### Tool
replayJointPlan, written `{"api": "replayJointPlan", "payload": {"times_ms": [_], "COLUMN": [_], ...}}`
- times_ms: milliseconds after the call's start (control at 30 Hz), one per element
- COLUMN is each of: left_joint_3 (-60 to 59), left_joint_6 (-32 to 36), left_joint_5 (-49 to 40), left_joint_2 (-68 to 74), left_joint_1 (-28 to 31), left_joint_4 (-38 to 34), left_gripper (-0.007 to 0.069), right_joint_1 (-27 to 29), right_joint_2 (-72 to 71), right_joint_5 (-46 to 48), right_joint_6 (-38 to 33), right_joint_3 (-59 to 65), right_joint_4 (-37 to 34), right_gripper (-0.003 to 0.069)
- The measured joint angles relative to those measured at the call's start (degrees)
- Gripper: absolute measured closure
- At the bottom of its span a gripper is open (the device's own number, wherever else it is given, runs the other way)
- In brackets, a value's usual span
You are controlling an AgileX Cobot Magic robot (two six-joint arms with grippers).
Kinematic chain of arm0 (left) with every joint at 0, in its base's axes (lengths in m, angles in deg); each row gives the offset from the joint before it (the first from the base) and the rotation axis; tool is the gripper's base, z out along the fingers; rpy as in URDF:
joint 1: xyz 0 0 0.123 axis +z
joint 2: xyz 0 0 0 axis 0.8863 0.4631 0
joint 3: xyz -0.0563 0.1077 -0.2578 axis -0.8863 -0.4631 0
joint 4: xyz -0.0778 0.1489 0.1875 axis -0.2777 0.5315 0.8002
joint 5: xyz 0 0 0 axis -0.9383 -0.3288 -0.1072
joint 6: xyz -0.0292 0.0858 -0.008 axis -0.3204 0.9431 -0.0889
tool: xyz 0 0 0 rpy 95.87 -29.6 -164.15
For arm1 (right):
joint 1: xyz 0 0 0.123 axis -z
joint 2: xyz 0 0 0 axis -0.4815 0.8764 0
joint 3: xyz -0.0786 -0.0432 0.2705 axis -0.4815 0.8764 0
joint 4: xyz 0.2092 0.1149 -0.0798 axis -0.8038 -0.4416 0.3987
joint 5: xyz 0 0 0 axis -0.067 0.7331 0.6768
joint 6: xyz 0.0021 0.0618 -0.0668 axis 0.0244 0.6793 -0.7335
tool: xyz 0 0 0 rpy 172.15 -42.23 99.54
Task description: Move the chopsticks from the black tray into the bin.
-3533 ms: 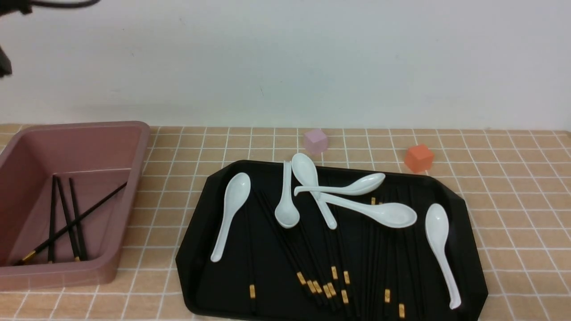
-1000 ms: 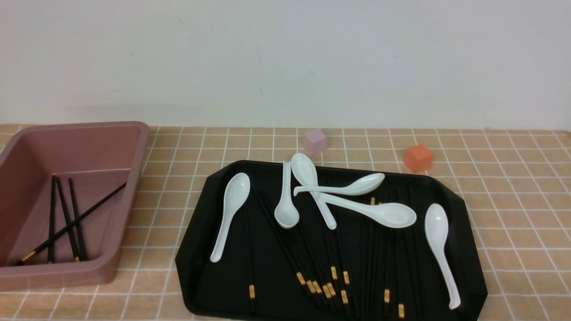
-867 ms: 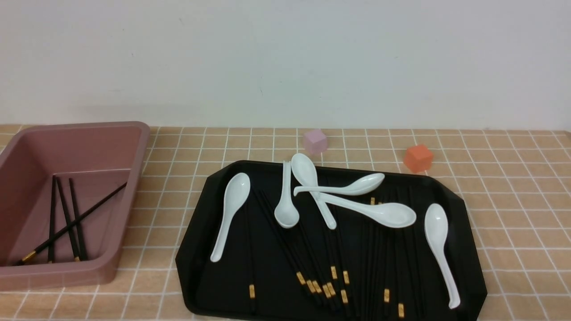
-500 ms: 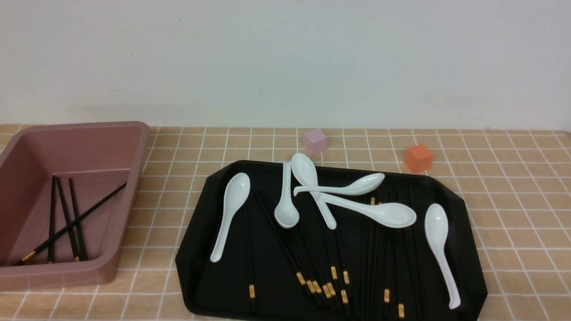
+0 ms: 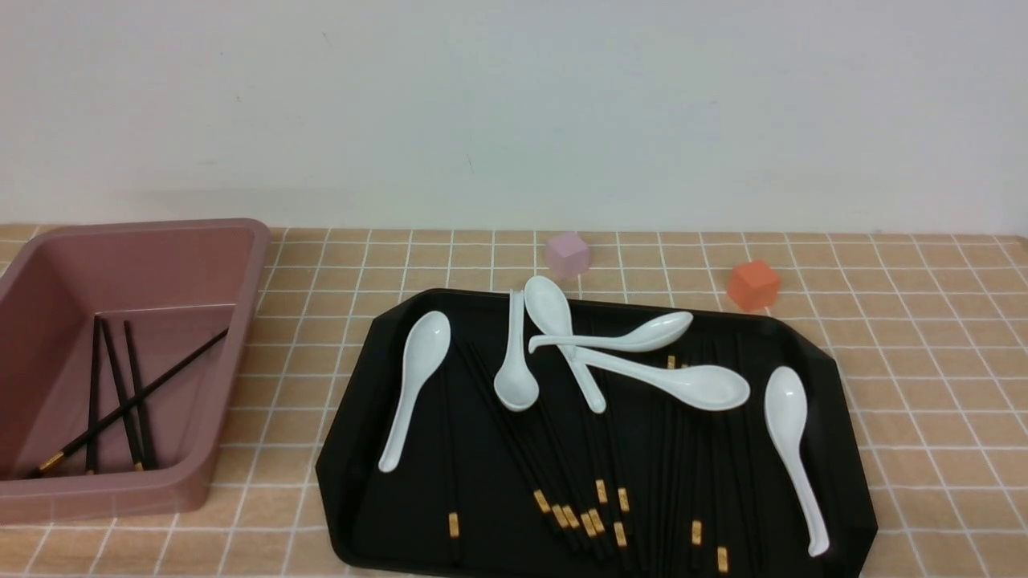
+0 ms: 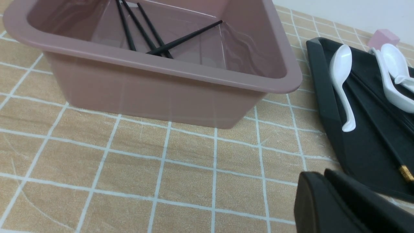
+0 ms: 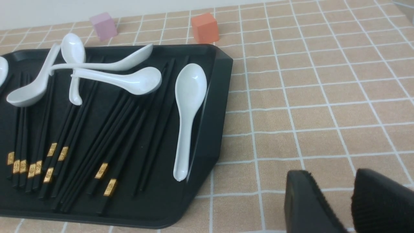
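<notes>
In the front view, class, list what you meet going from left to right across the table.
the bin → the black tray → the lilac cube → the orange cube

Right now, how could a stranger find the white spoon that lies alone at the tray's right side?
Start at the large glossy black tray on the tiled table. Go to its right edge: one white ceramic soup spoon lies there, bowl toward the wall, handle toward the robot. Unlike the crossed spoons at the middle, it touches no other spoon.
</notes>
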Motion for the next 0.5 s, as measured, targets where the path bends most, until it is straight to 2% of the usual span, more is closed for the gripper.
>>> {"api": "replayJointPlan", "payload": {"times_ms": [500], "left_joint_3": [0.00], "left_joint_6": [0.00], "left_joint_5": [0.00], "left_joint_2": [0.00], "left_joint_1": [0.00], "left_joint_4": [0.00], "left_gripper": [0.0576], "right_joint_1": [0.00], "right_joint_2": [0.00], "right_joint_5": [0.00], "right_joint_6": [0.00], "right_joint_3": [0.00], "right_joint_4": [0.00], "right_gripper": [0.0419]}}
